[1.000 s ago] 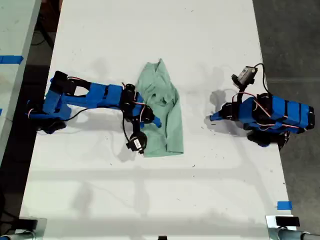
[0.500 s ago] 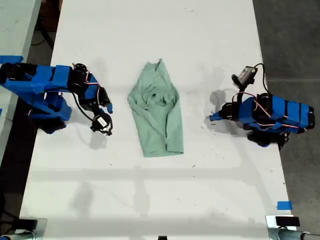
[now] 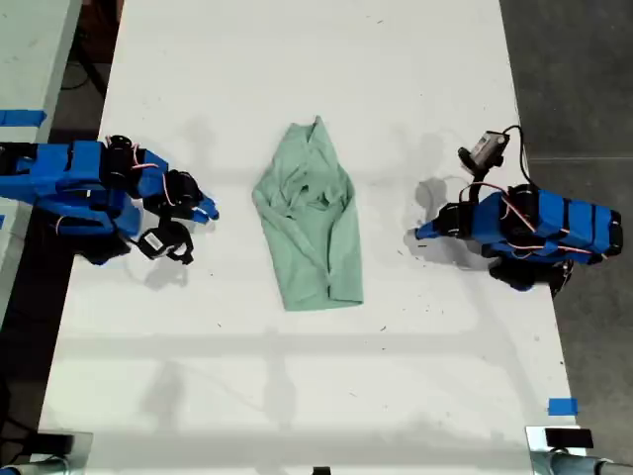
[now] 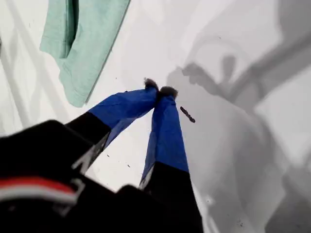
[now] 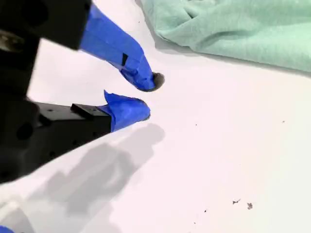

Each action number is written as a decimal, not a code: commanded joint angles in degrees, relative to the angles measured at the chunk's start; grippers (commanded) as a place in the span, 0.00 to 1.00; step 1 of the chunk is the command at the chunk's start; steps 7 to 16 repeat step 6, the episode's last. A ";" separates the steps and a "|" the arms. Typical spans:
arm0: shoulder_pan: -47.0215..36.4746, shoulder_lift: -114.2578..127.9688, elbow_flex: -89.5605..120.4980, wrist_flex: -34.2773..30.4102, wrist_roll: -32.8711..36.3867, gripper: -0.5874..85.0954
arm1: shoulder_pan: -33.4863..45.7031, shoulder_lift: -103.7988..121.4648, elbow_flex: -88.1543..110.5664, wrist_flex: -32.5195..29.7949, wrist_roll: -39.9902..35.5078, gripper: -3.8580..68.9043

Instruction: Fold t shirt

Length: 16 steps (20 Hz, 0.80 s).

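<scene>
The shirt (image 3: 312, 223) lies mid-bench (image 3: 297, 396), doubled lengthwise into a narrow strip, with nothing touching it. My second gripper (image 5: 148, 96) has pulled back from it toward the exterior view's left, fingers (image 5: 127, 109) slightly parted and empty. My first gripper (image 4: 159, 90) waits at the exterior view's right, fingers closed on nothing. The lengthwise fold looks done; a crosswise one likely remains.

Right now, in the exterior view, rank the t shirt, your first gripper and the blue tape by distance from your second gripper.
1. t shirt, mid-table, nearest my second gripper.
2. my first gripper, beyond the shirt, exterior view's right.
3. blue tape, exterior view's lower right corner.
</scene>
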 commanded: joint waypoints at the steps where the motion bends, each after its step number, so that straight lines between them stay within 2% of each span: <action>1: -0.97 31.20 10.72 0.70 0.26 0.03 | 0.35 0.35 2.64 0.18 -0.35 0.08; 2: -0.97 42.45 14.59 4.04 0.18 0.03 | 0.35 0.35 2.64 0.18 -0.35 0.08; 3: -1.23 39.81 13.27 5.45 -0.09 0.03 | 0.53 0.35 2.64 0.18 -0.44 0.08; 6: -2.81 42.10 14.50 5.27 -1.93 0.03 | 0.44 0.35 2.64 0.18 -0.18 0.08; 16: -2.81 42.10 14.50 5.27 -1.93 0.03 | 0.44 0.35 2.64 0.18 -0.18 0.08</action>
